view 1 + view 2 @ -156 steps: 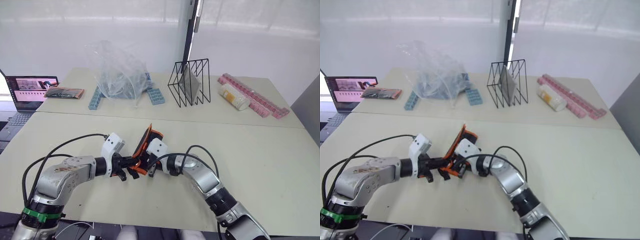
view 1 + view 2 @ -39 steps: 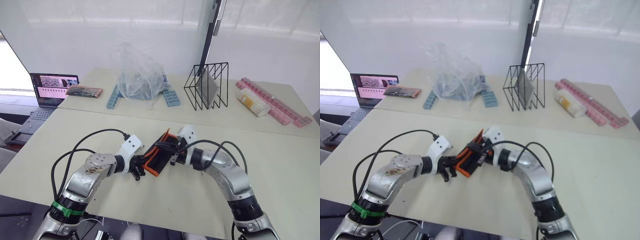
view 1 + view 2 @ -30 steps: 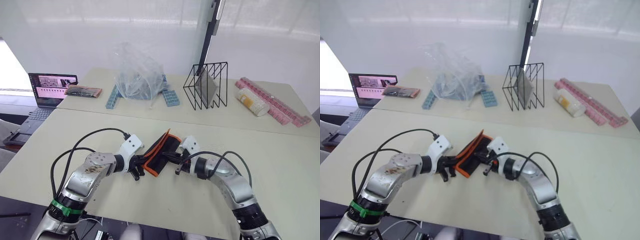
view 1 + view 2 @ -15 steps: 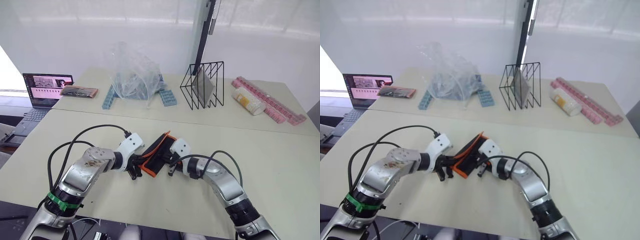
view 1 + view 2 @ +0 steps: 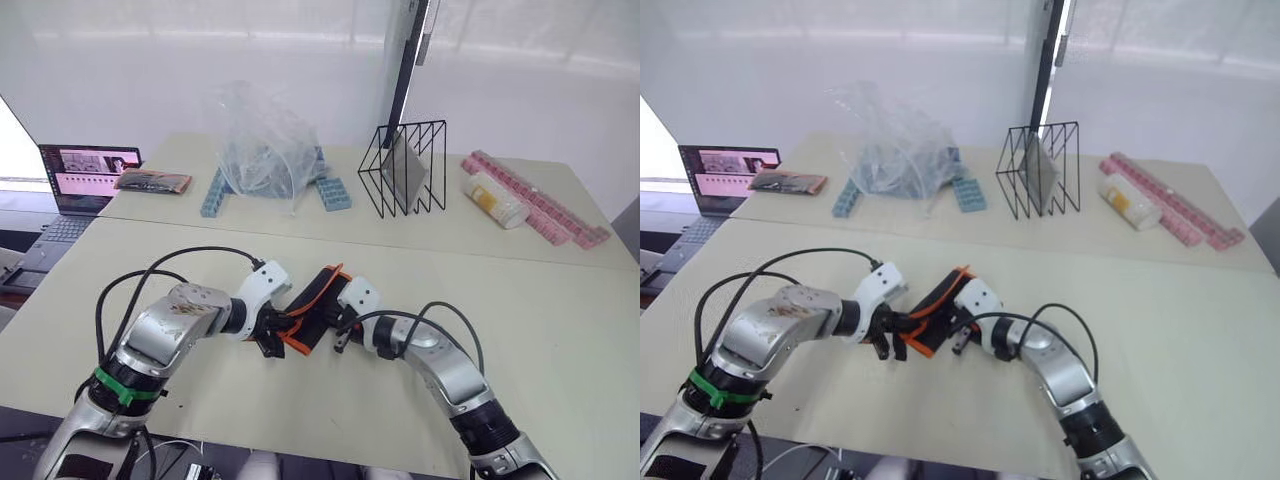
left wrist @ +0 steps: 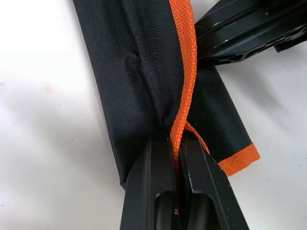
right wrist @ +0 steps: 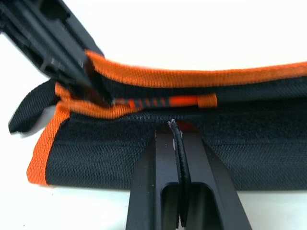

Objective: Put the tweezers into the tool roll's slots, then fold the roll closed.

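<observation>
i see the tool roll [image 5: 312, 307], a black fabric pouch with bright orange edging, folded over on itself and lying on the pale table [image 5: 560, 320] near the middle of its front edge, between my two arms. my left gripper [image 6: 174, 148] has its two black fingers pinched tight on the roll's orange edge seam at one end, with the fabric bunching up where they bite. my right gripper [image 7: 176, 132] is clamped on a thin black layer of the roll along its long side, the fingers pressed together with just that strip between them; a short orange tab [image 7: 184, 101] sits just past the fingertips. in the right wrist view the other gripper's black fingers [image 7: 57, 36] show at the roll's far corner. along the back edge of the table stand a crumpled clear plastic bag [image 5: 262, 140] over light blue block strips [image 5: 334, 193], a black wire rack [image 5: 405, 167], a pale cylindrical container [image 5: 495, 199] and a long pink segmented strip [image 5: 540, 200]. at the left back corner a small flat dark packet [image 5: 152, 181] lies beside an open laptop [image 5: 82, 175].
</observation>
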Tool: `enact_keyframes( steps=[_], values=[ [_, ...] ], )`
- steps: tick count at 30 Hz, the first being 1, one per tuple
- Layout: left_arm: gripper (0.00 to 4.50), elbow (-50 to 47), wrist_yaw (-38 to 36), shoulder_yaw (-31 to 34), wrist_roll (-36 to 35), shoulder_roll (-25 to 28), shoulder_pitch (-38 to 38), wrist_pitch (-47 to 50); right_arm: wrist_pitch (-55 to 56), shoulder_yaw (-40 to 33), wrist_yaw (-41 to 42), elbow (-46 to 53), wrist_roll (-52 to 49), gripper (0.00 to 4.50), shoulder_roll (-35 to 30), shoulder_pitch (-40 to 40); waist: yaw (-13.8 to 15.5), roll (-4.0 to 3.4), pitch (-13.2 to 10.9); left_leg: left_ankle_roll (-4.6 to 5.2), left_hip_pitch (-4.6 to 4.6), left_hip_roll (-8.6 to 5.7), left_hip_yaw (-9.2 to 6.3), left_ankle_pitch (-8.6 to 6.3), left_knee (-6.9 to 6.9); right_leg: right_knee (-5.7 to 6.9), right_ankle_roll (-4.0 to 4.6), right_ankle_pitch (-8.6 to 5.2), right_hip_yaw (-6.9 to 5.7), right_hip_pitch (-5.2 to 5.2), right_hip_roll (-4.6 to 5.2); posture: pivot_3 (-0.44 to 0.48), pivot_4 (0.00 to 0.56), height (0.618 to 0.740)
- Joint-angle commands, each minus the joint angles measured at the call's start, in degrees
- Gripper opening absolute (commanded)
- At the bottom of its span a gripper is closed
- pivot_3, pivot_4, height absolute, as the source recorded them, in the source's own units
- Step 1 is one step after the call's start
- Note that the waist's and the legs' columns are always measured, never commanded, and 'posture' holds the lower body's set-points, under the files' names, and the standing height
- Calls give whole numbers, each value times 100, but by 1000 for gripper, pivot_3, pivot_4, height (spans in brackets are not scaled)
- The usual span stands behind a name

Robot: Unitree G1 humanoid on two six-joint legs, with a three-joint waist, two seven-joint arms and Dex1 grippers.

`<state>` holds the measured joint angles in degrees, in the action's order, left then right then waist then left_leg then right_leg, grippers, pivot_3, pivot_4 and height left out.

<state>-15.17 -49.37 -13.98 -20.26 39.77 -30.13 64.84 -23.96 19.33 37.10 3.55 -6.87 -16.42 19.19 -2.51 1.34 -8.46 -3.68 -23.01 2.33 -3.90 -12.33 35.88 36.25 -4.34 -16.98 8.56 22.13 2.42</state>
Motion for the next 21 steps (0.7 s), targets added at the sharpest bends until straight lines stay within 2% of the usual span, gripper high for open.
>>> enact_keyframes(
  steps=[1, 6, 12, 21],
  values=[
    [45, -246, -326, 107, -310, 275, 9, 71, -312, 53, -81, -406, 207, 0, -136, -199, -21, 3, -4, 0, -5, 2, -1, 0, 0, 2, 0, 0, -1, 4, -2, 0, 150, 720],
    [45, -618, -294, 267, -711, 227, -100, 338, -314, 86, -72, -435, 214, 0, -132, -164, -23, 18, -12, 1, -16, 3, -6, -1, -1, 1, 2, 1, -6, 8, -2, 0, 150, 720],
    [45, -268, -192, 505, -798, 268, -365, 346, -328, 125, -32, -428, 216, 0, -140, -140, -20, 23, -15, 1, -15, 2, -9, 0, 3, 6, 2, 1, -9, 8, -2, 0, 150, 720],
    [45, 70, -168, 707, -791, 481, -163, 146, -339, 165, -2, -366, 215, 0, -172, -189, -20, 23, -17, 1, -15, 2, -12, 0, 4, 12, 4, 2, -12, 9, -3, 0, 150, 720]
  ],
)
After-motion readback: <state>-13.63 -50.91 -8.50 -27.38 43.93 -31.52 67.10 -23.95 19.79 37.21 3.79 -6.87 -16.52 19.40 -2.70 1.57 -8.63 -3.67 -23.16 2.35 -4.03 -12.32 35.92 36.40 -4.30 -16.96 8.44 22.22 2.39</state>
